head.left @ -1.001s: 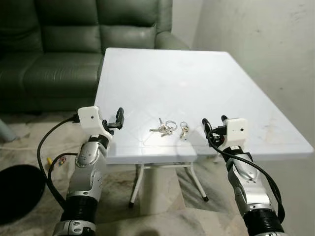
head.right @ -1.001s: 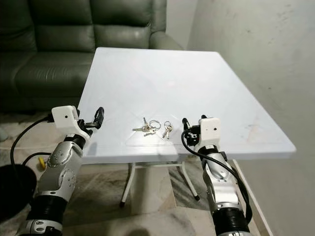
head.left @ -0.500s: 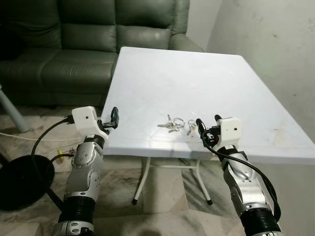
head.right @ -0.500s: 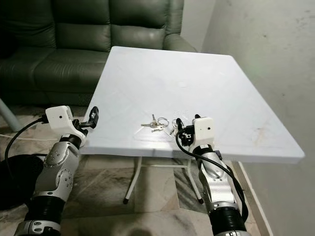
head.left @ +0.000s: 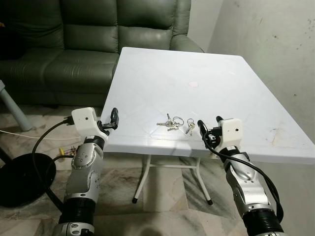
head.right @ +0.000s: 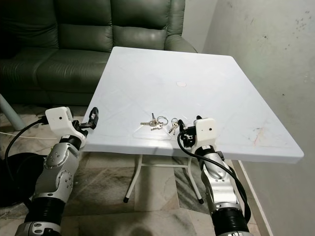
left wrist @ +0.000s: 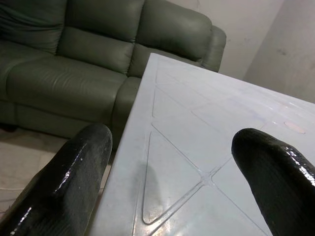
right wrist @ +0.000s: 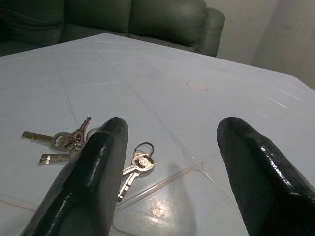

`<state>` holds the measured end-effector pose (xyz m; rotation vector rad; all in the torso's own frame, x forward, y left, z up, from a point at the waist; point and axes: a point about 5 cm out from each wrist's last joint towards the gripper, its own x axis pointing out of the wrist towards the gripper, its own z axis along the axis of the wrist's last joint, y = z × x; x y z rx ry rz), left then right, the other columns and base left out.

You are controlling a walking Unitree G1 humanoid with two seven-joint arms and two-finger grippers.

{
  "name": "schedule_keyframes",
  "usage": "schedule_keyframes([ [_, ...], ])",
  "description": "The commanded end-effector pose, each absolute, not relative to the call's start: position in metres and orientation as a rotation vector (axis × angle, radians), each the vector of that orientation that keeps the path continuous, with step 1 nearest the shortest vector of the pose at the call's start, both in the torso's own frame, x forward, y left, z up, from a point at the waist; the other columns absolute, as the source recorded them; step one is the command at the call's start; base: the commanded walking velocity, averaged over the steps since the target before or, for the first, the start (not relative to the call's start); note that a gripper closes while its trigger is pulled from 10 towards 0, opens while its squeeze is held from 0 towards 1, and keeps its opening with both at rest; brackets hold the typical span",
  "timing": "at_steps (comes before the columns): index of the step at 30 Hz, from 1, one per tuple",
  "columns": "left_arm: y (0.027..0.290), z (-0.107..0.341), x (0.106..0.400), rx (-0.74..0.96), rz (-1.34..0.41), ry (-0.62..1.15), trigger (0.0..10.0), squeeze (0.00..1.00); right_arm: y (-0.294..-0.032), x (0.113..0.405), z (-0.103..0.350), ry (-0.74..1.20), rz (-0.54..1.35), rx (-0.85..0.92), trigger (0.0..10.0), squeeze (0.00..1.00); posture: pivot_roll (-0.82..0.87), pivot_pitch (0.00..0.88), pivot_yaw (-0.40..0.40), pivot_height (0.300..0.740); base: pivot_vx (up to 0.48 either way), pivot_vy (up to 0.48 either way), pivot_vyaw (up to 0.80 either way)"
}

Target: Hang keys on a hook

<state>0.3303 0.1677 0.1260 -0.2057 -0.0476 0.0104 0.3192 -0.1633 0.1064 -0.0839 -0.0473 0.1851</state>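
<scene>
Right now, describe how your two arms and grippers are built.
Both arms are silver metal segments with black collars near the bottom. Each wrist carries a white boxy camera housing, and a black cable loops from it down the arm. The left gripper and the right gripper each end in two long, glossy black, rounded fingers.
</scene>
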Motion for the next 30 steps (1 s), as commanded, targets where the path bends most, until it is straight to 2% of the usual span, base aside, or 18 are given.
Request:
schedule_keyframes([
  [1, 0.168, 0.130, 0.329, -0.201, 0.014, -0.070, 10.0, 0.00, -0.165, 0.320, 0.110, -0.051, 0.195, -0.111, 10.0, 0.00, 0.04, 0.000, -0.084, 0.740, 0.000, 0.000, 0.00],
  [6, 0.164, 0.129, 0.328, -0.210, -0.002, -0.070, 10.0, 0.00, -0.163, 0.322, 0.108, -0.025, 0.206, -0.106, 10.0, 0.00, 0.05, 0.000, -0.085, 0.740, 0.000, 0.000, 0.00],
  [12, 0.146, 0.126, 0.324, -0.190, -0.064, -0.050, 10.0, 0.00, -0.161, 0.335, 0.108, 0.055, 0.190, -0.114, 10.0, 0.00, 0.06, 0.000, -0.096, 0.740, 0.000, 0.000, 0.00],
  [17, 0.138, 0.128, 0.325, -0.196, -0.078, -0.037, 10.0, 0.00, -0.156, 0.345, 0.114, 0.044, 0.189, -0.182, 10.0, 0.00, 0.08, 0.000, -0.108, 0.740, 0.000, 0.000, 0.00],
  [21, 0.133, 0.134, 0.325, -0.189, -0.098, -0.043, 10.0, 0.00, -0.151, 0.353, 0.120, 0.048, 0.207, -0.167, 10.0, 0.00, 0.09, 0.002, -0.116, 0.740, 0.000, 0.000, 0.00],
  [30, 0.116, 0.144, 0.318, -0.149, -0.178, -0.054, 10.0, 0.00, -0.138, 0.371, 0.133, 0.060, 0.251, -0.174, 10.0, 0.00, 0.11, 0.059, -0.127, 0.740, 0.000, 0.000, 0.00],
])
